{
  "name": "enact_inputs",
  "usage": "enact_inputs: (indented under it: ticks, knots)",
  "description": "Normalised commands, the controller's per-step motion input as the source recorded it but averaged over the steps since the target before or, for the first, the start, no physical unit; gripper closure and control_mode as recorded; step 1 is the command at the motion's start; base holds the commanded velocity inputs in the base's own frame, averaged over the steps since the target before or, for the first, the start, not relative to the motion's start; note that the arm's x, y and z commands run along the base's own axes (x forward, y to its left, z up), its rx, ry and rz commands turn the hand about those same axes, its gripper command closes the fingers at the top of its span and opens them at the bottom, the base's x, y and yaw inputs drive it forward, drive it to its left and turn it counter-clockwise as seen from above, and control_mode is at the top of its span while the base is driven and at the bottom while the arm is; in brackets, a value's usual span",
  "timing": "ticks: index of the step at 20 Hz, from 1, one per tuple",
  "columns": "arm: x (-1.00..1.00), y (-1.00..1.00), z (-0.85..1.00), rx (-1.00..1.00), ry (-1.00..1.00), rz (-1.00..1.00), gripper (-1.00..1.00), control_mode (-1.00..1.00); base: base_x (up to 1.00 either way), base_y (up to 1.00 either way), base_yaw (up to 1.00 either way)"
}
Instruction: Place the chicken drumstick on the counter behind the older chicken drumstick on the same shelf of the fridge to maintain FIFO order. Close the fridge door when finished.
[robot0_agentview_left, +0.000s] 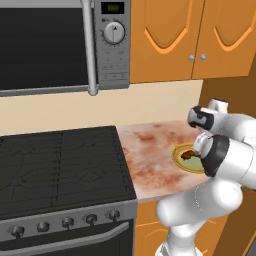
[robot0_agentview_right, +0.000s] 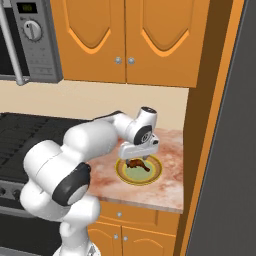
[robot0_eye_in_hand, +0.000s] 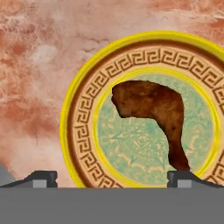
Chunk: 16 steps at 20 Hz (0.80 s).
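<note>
The chicken drumstick (robot0_eye_in_hand: 151, 114), dark reddish-brown, lies on a round plate with a yellow rim (robot0_eye_in_hand: 73, 127) on the marbled counter (robot0_eye_in_hand: 35, 65). My gripper (robot0_eye_in_hand: 113, 178) hangs straight above the plate, open, with one fingertip on each side and the drumstick's thin bone end close to the right fingertip (robot0_eye_in_hand: 181, 176). From the right base view the gripper (robot0_agentview_right: 138, 156) sits just over the drumstick (robot0_agentview_right: 138, 164) and touches nothing. In the left base view the drumstick (robot0_agentview_left: 189, 156) and plate (robot0_agentview_left: 180, 161) peek out behind my arm. The grey fridge (robot0_agentview_right: 230, 175) stands at the right.
A black stove (robot0_agentview_left: 60, 165) adjoins the counter (robot0_agentview_left: 150, 160) on the left, with a microwave (robot0_agentview_left: 50, 45) above it. Orange wall cabinets (robot0_agentview_right: 130, 40) hang over the counter. A brown panel (robot0_agentview_right: 205, 150) separates the counter from the fridge.
</note>
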Motion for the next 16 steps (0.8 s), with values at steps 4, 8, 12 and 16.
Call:
enact_inputs:
  ticks: [4, 8, 12, 16]
  knots:
    - [0.26, -0.07, -0.19, 0.0, 0.0, 0.07, -1.0, -1.0, 0.0, 0.0, 0.0]
    - [0.07, -0.14, -0.27, 0.0, 0.0, 0.09, -1.0, -1.0, 0.0, 0.0, 0.0]
    - [0.0, -0.18, -0.29, 0.0, 0.0, 0.09, -1.0, -1.0, 0.0, 0.0, 0.0]
    - [0.15, -0.14, -0.29, 0.0, 0.0, 0.06, -1.0, -1.0, 0.0, 0.0, 0.0]
